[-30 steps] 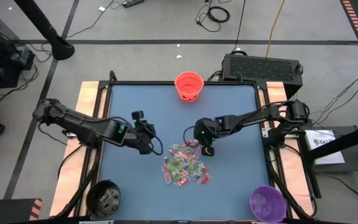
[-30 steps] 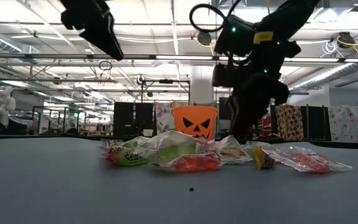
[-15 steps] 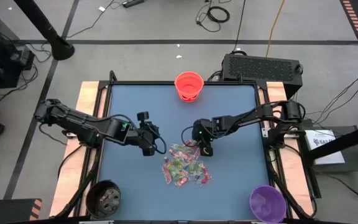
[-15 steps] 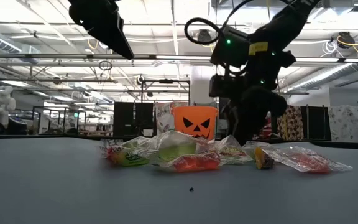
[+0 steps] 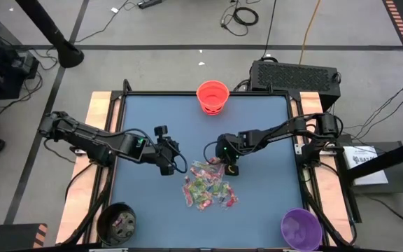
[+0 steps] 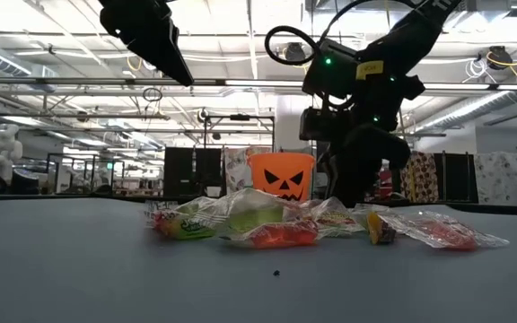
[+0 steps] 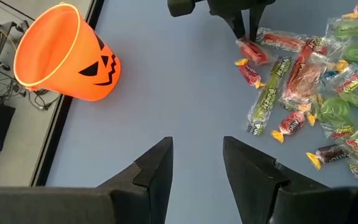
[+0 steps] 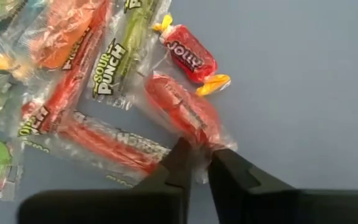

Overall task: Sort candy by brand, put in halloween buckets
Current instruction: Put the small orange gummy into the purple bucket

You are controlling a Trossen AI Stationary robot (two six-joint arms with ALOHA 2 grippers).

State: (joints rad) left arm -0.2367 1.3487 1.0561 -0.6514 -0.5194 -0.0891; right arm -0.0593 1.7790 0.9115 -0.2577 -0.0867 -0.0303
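Candy (image 8: 182,112) pinched under right arm's jaws.

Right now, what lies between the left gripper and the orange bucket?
Only bare table lies between the left gripper and the orange bucket, as the left wrist view shows.

Candy (image 5: 207,185) lies mid-table; buckets (image 5: 213,96) stand at far edge and both near corners.

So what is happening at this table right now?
The right gripper is down at the edge of the pile of small shiny wrapped sweets, its fingers pinched on a clear-wrapped red candy. The left gripper hovers open above the blue table. The round orange plastic bucket stands at the far edge, the black bucket and the purple bucket at the near corners.
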